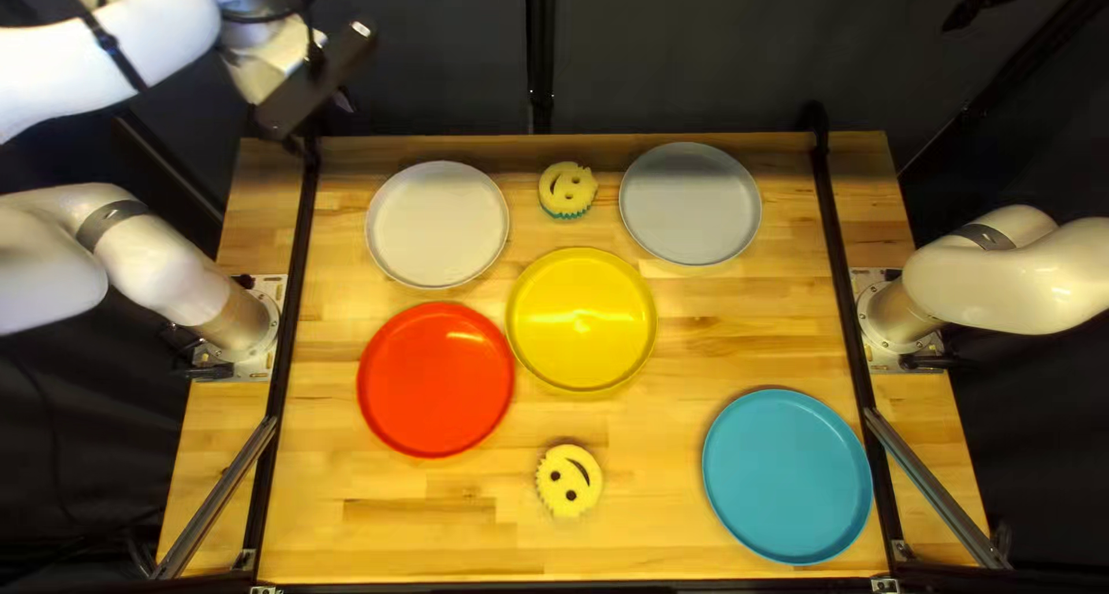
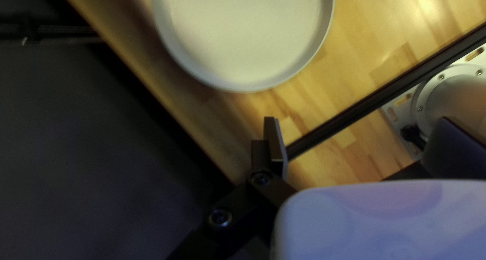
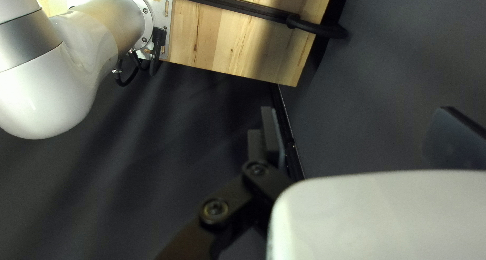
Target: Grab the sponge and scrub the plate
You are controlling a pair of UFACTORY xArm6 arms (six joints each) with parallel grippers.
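Two round yellow smiley sponges lie on the table, one (image 1: 567, 190) between the white plate (image 1: 437, 224) and the grey plate (image 1: 690, 203), the other (image 1: 568, 480) near the front. The yellow plate (image 1: 581, 319), red plate (image 1: 436, 379) and blue plate (image 1: 787, 476) lie flat. My left gripper (image 1: 314, 83) hangs at the table's far left corner; in the left wrist view the gripper (image 2: 362, 142) is open, with the white plate (image 2: 243, 32) ahead. Only a dark part of my right gripper (image 1: 980, 5) shows at the top edge; in the right wrist view the gripper (image 3: 362, 137) is open and holds nothing.
Black rails run along the table's left (image 1: 289, 328) and right (image 1: 853, 317) sides, inside the arm bases. My raised left arm (image 1: 127, 45) crosses the far left corner. In the right wrist view, the table corner (image 3: 283, 62) lies ahead of the gripper.
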